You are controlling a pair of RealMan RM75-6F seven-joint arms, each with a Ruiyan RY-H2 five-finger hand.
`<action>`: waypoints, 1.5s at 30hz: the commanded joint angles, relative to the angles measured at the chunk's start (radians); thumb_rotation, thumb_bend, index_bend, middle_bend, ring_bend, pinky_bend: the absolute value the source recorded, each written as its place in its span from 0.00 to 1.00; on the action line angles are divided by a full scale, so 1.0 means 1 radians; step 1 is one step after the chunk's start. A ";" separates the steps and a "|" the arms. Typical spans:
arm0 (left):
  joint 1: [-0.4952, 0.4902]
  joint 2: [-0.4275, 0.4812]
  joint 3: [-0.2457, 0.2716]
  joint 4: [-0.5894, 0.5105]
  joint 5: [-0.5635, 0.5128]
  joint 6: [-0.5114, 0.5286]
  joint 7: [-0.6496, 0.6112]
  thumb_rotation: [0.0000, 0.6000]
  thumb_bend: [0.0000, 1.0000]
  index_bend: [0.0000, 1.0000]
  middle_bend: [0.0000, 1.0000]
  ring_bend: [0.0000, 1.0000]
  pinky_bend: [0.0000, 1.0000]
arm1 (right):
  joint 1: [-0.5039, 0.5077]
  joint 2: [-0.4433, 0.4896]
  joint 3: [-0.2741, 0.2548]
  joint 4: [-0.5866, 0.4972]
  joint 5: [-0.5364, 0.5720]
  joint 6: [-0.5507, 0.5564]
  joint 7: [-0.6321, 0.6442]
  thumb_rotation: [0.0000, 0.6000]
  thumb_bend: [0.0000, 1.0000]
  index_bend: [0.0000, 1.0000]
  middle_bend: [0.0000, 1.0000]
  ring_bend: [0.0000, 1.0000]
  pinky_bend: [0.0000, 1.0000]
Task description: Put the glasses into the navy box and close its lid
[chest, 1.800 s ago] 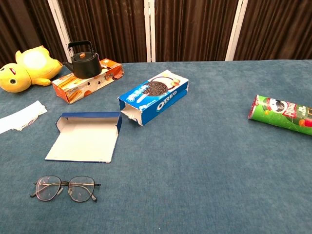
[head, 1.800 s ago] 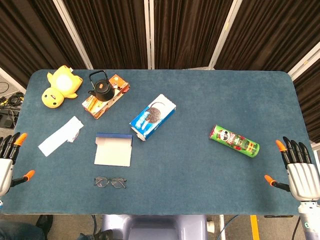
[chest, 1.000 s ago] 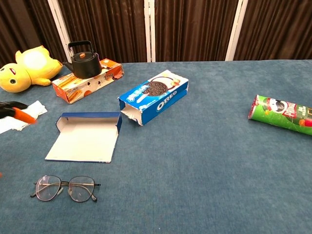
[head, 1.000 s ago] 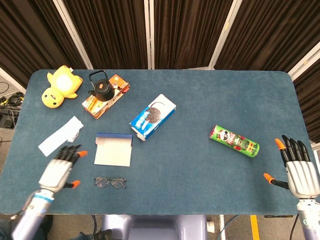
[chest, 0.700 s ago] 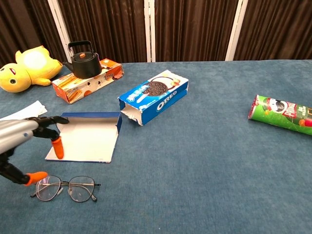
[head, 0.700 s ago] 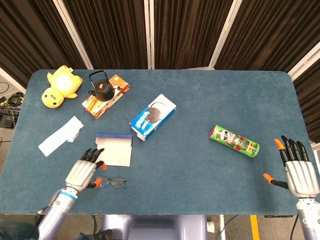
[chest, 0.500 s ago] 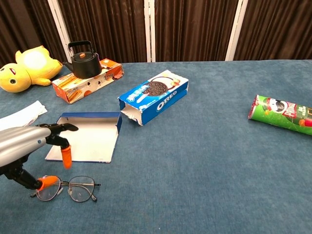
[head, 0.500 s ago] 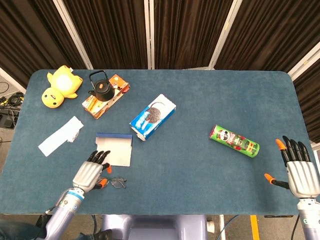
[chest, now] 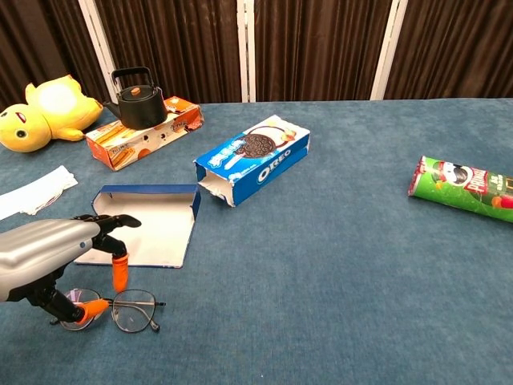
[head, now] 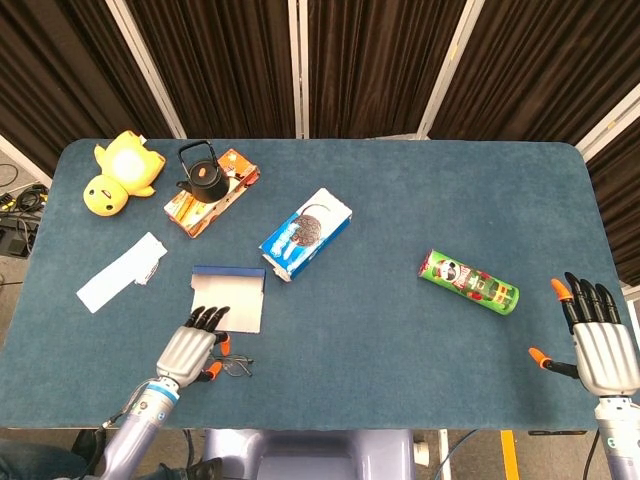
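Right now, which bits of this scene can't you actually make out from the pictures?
- Glasses: the left hand covers one lens in both views; whether it touches them is unclear.
- Right hand: outside the chest view entirely; its wrist is cut by the head view's bottom edge.
- Green can: clipped by the chest view's right edge.

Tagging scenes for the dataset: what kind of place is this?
Likely a lab or staged test setup, not a home: a blue-carpeted table, dark curtain panels behind it, and unrelated props like a chip can and plush duck.
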 commanded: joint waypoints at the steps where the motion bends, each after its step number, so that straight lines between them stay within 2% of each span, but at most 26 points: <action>1: -0.004 -0.012 0.005 0.016 -0.008 -0.002 -0.003 1.00 0.38 0.49 0.00 0.00 0.00 | 0.000 0.000 0.000 0.001 0.001 -0.001 0.001 1.00 0.00 0.00 0.00 0.00 0.00; 8: -0.010 -0.031 0.015 0.048 -0.002 -0.002 -0.027 1.00 0.39 0.51 0.00 0.00 0.00 | 0.001 -0.001 0.000 0.004 0.002 -0.003 0.005 1.00 0.00 0.00 0.00 0.00 0.00; 13: -0.014 -0.037 0.018 0.051 -0.014 0.006 -0.019 1.00 0.44 0.56 0.00 0.00 0.00 | 0.002 -0.001 -0.001 0.005 0.003 -0.005 0.006 1.00 0.00 0.00 0.00 0.00 0.00; 25: -0.027 -0.014 0.010 0.024 -0.019 0.018 -0.032 1.00 0.48 0.62 0.00 0.00 0.00 | 0.003 -0.003 -0.003 0.004 0.002 -0.007 0.003 1.00 0.00 0.00 0.00 0.00 0.00; 31: -0.066 -0.005 -0.046 0.034 -0.020 0.005 -0.063 1.00 0.48 0.63 0.00 0.00 0.00 | 0.006 -0.005 -0.004 0.006 0.006 -0.015 -0.001 1.00 0.00 0.00 0.00 0.00 0.00; 37: -0.131 -0.018 -0.119 0.099 -0.071 -0.037 -0.062 1.00 0.48 0.63 0.00 0.00 0.00 | 0.011 -0.010 0.001 0.012 0.019 -0.026 -0.007 1.00 0.00 0.00 0.00 0.00 0.00; 40: -0.158 -0.027 -0.142 0.145 -0.082 -0.063 -0.082 1.00 0.48 0.63 0.00 0.00 0.00 | 0.014 -0.011 0.005 0.012 0.026 -0.031 -0.010 1.00 0.00 0.00 0.00 0.00 0.00; 45: -0.220 -0.077 -0.180 0.308 -0.071 -0.146 -0.201 1.00 0.47 0.63 0.00 0.00 0.00 | 0.019 -0.018 0.014 0.017 0.047 -0.041 -0.026 1.00 0.00 0.00 0.00 0.00 0.00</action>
